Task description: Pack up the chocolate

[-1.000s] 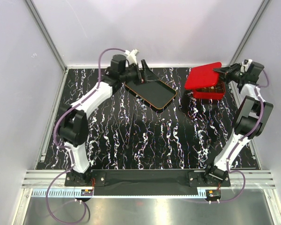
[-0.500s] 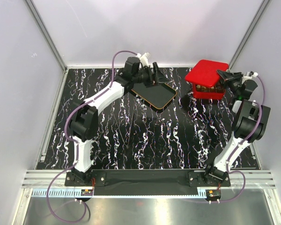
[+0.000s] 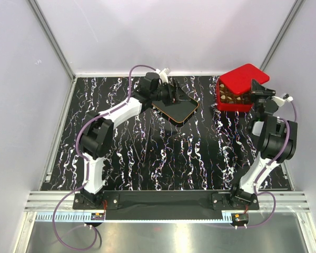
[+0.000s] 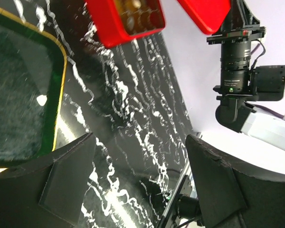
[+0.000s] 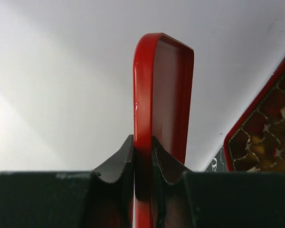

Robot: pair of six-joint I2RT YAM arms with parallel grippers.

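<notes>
The tiny bite-sized chocolates (image 3: 229, 95), dark and light brown with a few paler ones, sit in the cells of a red gridded box (image 3: 237, 107) at the far right corner of the black, white-veined worktop (image 3: 163, 158). The right gripper (image 3: 254, 94) is closed to a narrow pinch on one edge of the flat red lid (image 3: 246, 76) and holds it off the box, roughly flat. In the right wrist view both fingers (image 5: 126, 159) press against the lid's rim. The left gripper (image 3: 174, 95) stands wide open with nothing between its fingers. It hovers at the far part of a black oblong tray with an orange rim (image 3: 183, 112), which lies near the middle of the worktop's far edge. The candies look very light, stiff and smooth, so a rounded one would probably slip from a hard squeeze, and its surface would mark or chip easily. Seated in the grid, they leave little room at the sides. The likely hold is a gentle pinch from above across the widest sides of a single piece.
</notes>
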